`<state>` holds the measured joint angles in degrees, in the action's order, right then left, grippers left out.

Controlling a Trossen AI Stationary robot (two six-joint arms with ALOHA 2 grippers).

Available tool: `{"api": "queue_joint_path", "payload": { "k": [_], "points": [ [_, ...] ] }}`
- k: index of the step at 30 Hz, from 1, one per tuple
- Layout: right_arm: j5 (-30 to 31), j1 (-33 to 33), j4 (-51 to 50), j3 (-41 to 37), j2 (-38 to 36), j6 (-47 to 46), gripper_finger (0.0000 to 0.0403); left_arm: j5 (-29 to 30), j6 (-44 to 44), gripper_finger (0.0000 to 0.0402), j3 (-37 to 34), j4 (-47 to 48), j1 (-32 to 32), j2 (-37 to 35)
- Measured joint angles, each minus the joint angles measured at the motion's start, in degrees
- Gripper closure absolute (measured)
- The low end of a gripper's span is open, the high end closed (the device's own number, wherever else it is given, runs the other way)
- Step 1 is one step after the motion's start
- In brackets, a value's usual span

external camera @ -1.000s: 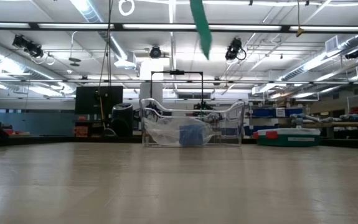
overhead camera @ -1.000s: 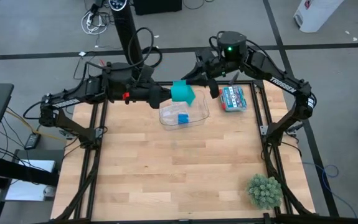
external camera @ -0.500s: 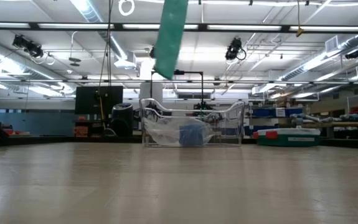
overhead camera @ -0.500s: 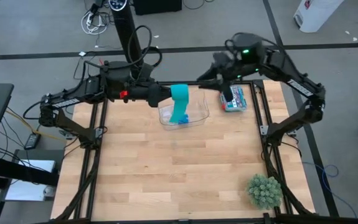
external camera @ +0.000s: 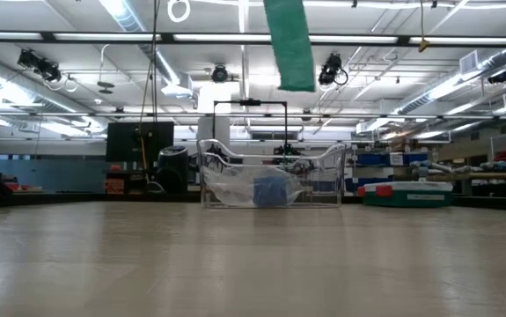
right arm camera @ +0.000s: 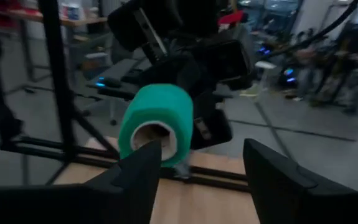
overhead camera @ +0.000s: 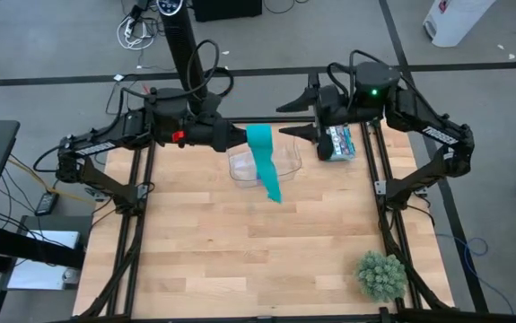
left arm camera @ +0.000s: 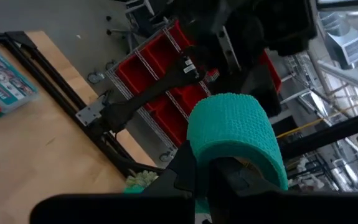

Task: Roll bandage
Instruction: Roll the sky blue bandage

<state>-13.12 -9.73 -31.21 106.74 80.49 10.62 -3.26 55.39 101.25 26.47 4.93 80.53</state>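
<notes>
Low view chops my bandage (external camera: 289, 44) off at the top edge, so neither end effector shows there. Blue thing in the clear tray (external camera: 270, 185) is too blurry to identify.

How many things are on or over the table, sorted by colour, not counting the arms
Teal-green: 1, the bandage, part coiled at the left gripper, tail hanging free.
Clear: 1, the plastic container.
Blue: 1, the blue roll inside the container.
Teal with red: 1, the flat packet near the right gripper.
Green: 1, the small plant.
Total: 5
</notes>
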Motion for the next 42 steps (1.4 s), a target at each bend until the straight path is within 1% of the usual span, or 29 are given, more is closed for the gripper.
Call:
{"api": "queue_joint_path", "payload": {
  "k": [5,11,15,22,27,29,32,35,39,42],
  "points": [
    [3.05,1.90,0.47,0.00,0.69,2.85,0.0157,0.17,1.63,0.0381,0.00,-0.08,0.00,0.00],
    [3.38,2.67,2.94,-0.02,1.79,3.61,0.0142,0.58,1.93,0.0381,0.00,-0.06,0.00,0.02],
    [4.42,3.00,3.00,-0.02,2.04,5.61,0.0146,0.58,1.94,0.0381,0.00,-0.08,0.00,0.02],
    [4.52,3.03,3.70,0.00,2.56,8.26,0.0162,0.63,2.31,0.0381,0.00,-0.12,0.00,0.04],
    [4.46,3.03,4.39,-0.02,3.80,12.28,0.0170,0.63,4.49,0.0381,0.00,0.38,0.00,0.04],
    [4.50,3.03,6.29,0.03,4.47,13.67,0.0174,0.63,5.84,0.0380,0.00,0.10,0.00,0.04],
    [4.48,3.03,7.34,-0.02,4.74,13.70,0.0187,0.63,7.16,0.0380,0.00,0.33,0.00,0.04],
    [4.52,3.01,8.38,-0.02,4.70,13.70,0.0212,0.92,9.24,0.0380,0.00,-0.31,0.00,0.04],
    [4.51,3.01,8.13,-0.02,4.70,13.67,0.0264,1.60,10.00,0.0380,0.00,-0.31,0.00,0.04],
    [3.67,3.01,7.67,-0.02,4.70,13.65,0.0312,2.17,9.97,0.0380,0.00,-0.15,0.00,0.04]
  ]
}}
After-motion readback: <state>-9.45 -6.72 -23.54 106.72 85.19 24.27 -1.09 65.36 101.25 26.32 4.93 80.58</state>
